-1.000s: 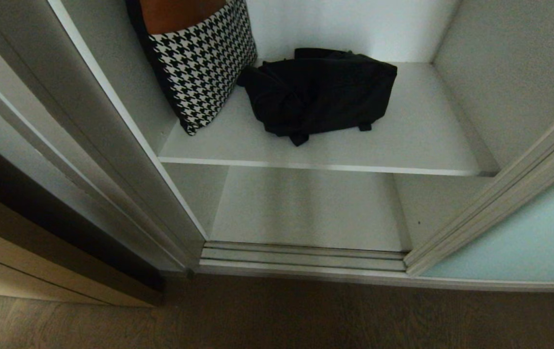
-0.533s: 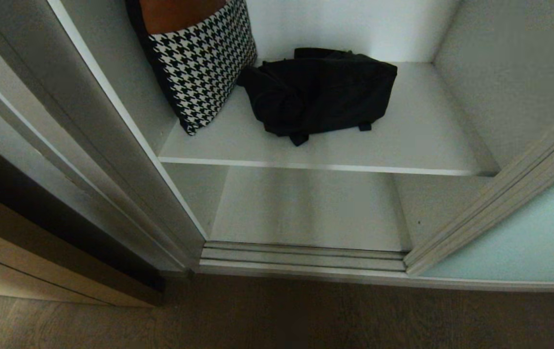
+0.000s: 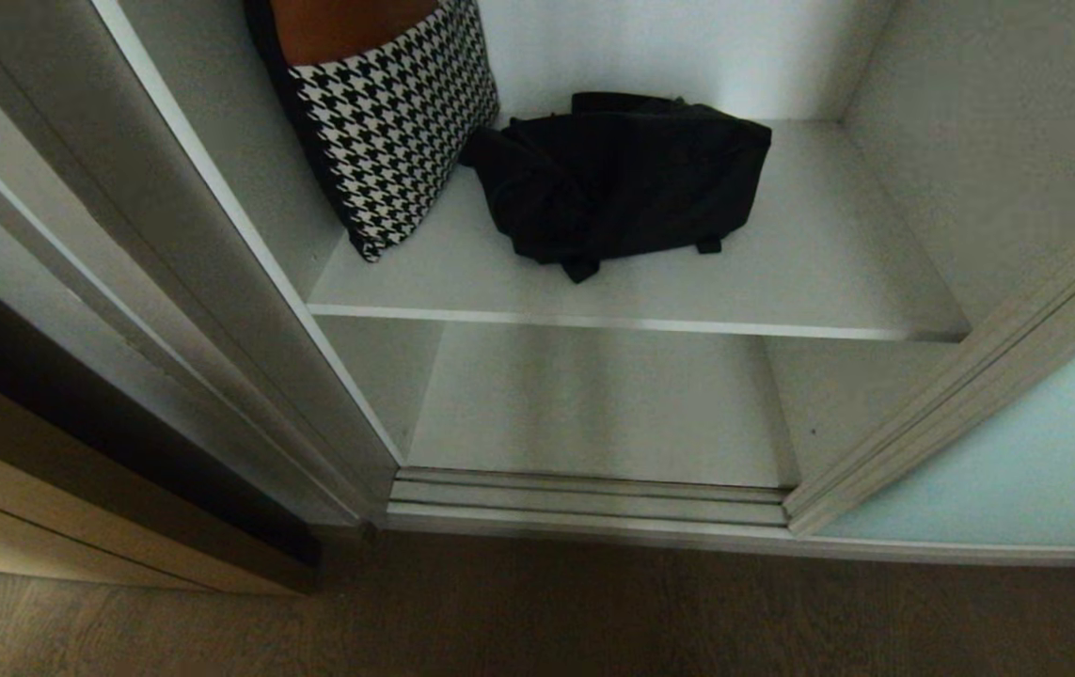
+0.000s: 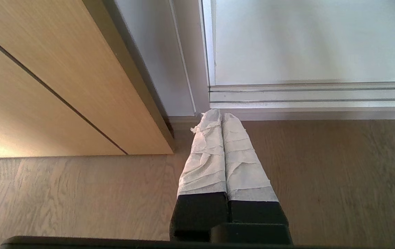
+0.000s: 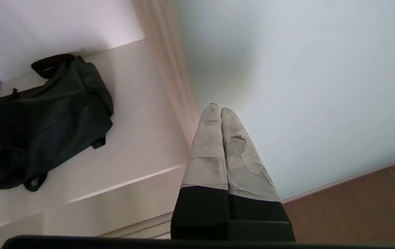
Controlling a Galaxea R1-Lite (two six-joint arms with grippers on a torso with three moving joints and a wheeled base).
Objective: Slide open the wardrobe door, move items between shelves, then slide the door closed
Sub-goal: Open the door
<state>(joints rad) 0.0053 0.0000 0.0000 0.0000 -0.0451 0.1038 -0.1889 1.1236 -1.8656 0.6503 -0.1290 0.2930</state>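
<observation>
With the sliding wardrobe door (image 3: 1017, 451) open at lower right, the closed, empty right gripper (image 5: 220, 110) must next open toward the black bag (image 3: 626, 183) at upper centre.

Frosted aqua sliding wardrobe door (image 3: 1017, 470) slid aside at right, white shelves (image 3: 810, 273) exposed, upper above lower

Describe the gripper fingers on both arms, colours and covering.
Left gripper: two long tapered fingers wrapped in wrinkled white tape, black smooth bases. Right gripper: same build, but its tape is greyer, torn and peeling on one finger. No cables or markings visible.
</observation>
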